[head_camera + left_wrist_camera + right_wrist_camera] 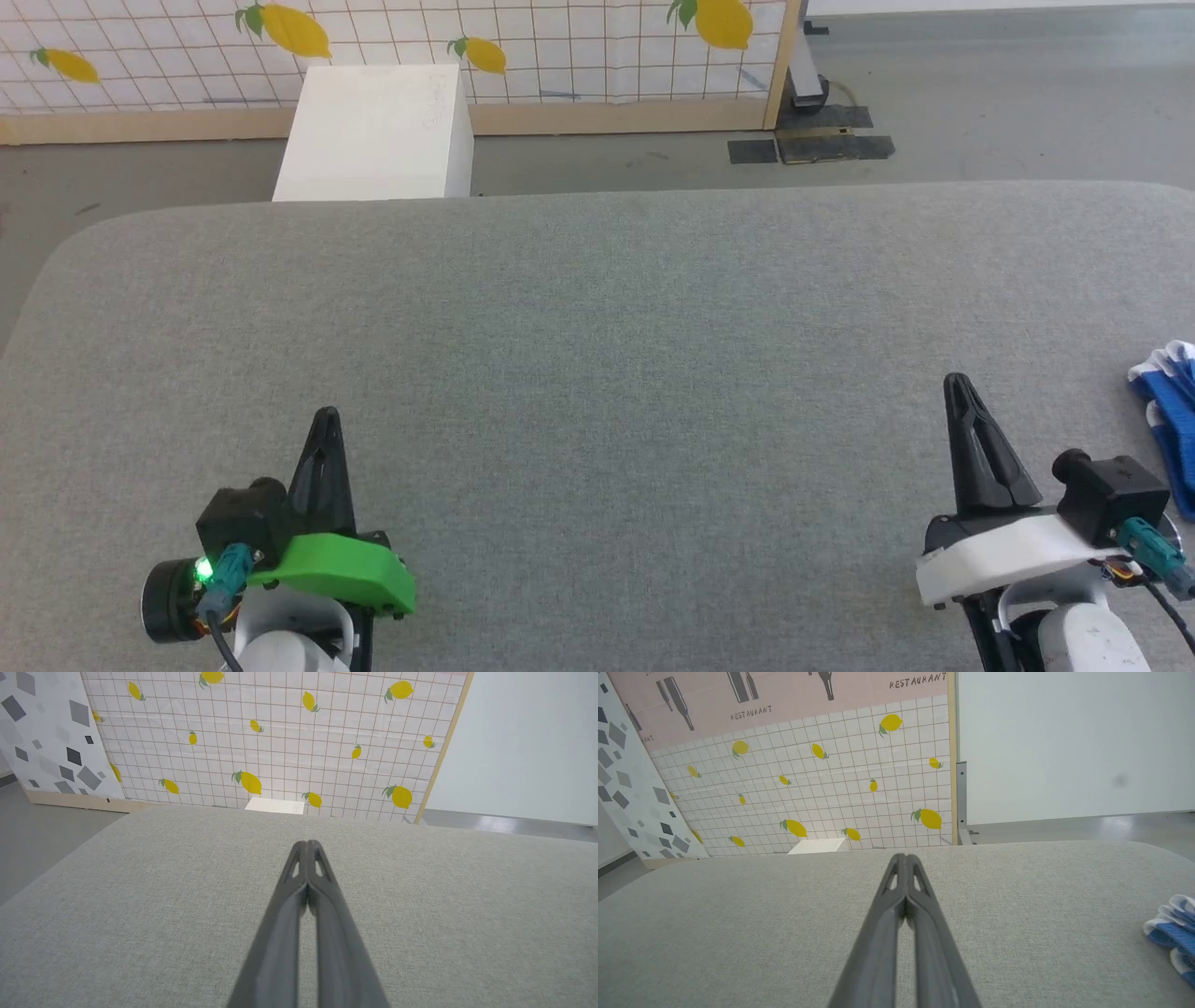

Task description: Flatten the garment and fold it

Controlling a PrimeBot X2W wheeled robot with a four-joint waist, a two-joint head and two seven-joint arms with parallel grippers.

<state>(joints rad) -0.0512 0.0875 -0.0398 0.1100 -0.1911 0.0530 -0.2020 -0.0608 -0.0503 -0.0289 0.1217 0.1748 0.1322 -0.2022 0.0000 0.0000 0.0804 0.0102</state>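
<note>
my left gripper [327, 415] and right gripper [958, 383] are sitting pinched closed, empty. the garment [1169, 411] is lying bunched at the right edge of the grey table [597, 327]; i should be opening the right one wide, reaching right.

light: bright, even, diffuse | shadows: faint | focus: sharp | wrist views: wide-angle bending at edges

Garment [1173, 403] at table's [597, 327] right edge, box [373, 131] behind table
</note>
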